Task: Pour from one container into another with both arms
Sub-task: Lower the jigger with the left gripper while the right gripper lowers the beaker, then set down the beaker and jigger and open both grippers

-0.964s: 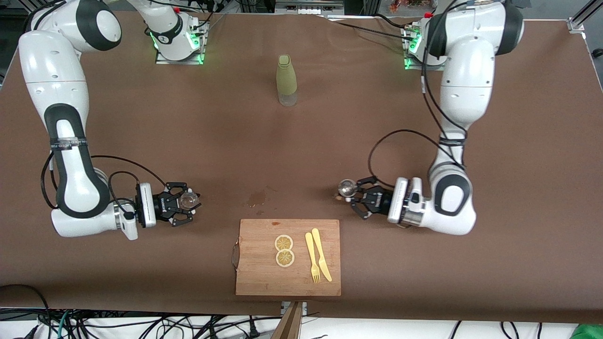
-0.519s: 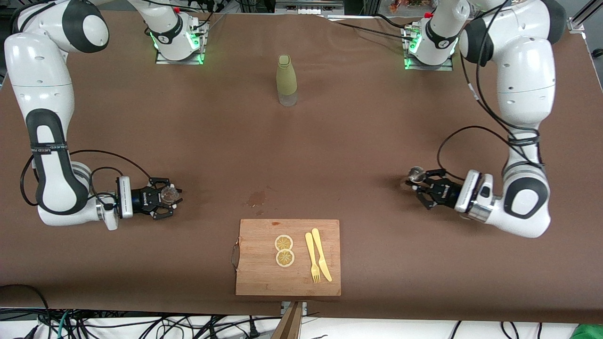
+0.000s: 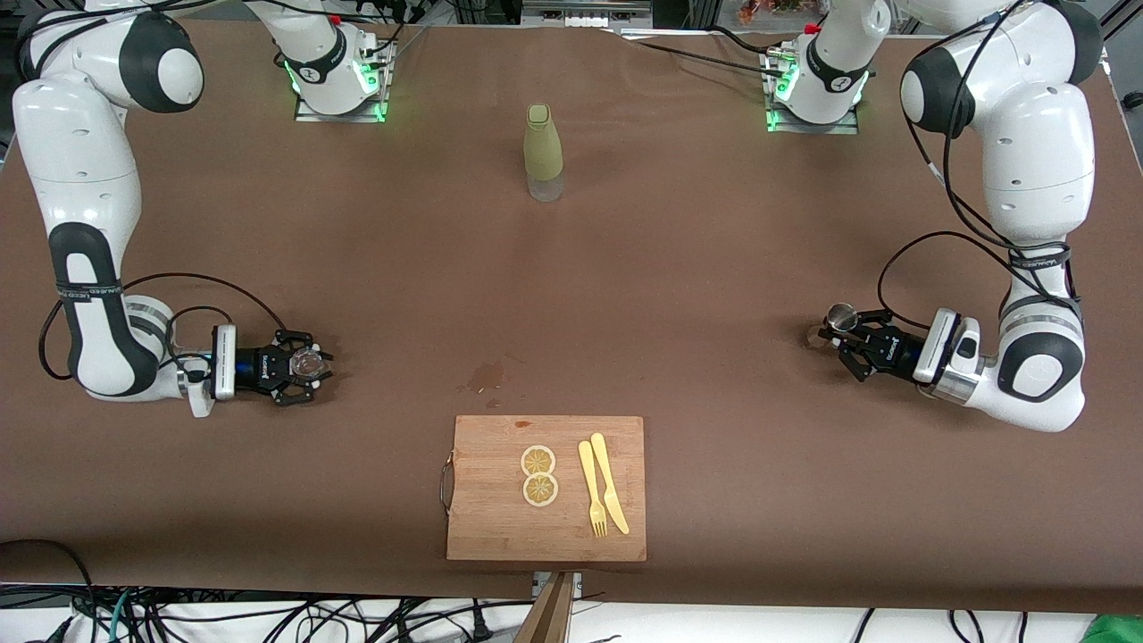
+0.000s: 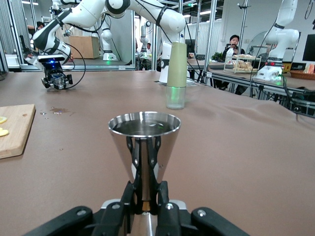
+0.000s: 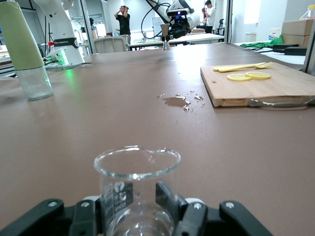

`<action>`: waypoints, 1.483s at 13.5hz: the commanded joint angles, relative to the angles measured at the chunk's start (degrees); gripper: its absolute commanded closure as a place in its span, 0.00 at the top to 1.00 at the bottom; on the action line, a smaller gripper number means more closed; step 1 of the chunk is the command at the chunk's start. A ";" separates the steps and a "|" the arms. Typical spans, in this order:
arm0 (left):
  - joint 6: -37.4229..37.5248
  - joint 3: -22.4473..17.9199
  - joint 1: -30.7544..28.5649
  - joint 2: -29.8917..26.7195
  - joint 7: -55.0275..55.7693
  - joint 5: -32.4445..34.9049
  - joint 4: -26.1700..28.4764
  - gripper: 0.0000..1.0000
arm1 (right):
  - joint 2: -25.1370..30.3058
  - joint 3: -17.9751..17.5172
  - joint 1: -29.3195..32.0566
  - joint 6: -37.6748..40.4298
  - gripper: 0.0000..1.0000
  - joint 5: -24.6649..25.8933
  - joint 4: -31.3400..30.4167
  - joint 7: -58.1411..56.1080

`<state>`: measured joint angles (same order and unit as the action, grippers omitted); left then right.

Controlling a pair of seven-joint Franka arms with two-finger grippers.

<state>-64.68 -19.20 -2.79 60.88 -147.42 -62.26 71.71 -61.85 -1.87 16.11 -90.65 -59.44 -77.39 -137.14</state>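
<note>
Both arms reach low, left end effector (image 3: pixel 846 332) and right end effector (image 3: pixel 308 366) partly open.

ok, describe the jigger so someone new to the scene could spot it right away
Start at the left arm's end of the brown table, where the left gripper sits low. Clamped in it is the jigger, a small upright steel cone with a round open mouth. It is the only shiny metal vessel; the glass is clear, the bottle olive-green.
</note>
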 commanded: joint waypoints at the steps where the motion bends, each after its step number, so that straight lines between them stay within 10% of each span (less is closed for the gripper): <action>1: 1.58 -0.13 -1.33 1.78 -6.31 -0.13 -2.18 0.00 | -0.20 1.08 0.15 0.82 0.34 -2.34 -1.53 -2.42; 6: -8.51 -1.71 -3.97 3.80 -1.57 -15.49 -1.48 0.00 | -0.73 1.61 0.15 0.21 0.49 -3.49 -2.15 -3.66; 8: -11.77 -1.80 -4.06 4.24 0.02 -19.29 -1.66 0.00 | -0.73 1.78 0.15 0.12 0.97 -3.49 -2.15 -3.66; 20: -10.91 -2.33 -4.15 5.48 1.52 -19.13 -1.39 0.00 | 0.59 13.02 -0.20 8.55 1.00 -2.52 2.32 2.47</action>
<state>-77.31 -21.27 -6.91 65.86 -146.60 -80.22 71.40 -61.89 8.94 16.23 -84.47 -62.19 -77.11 -138.25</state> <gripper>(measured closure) 0.789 0.000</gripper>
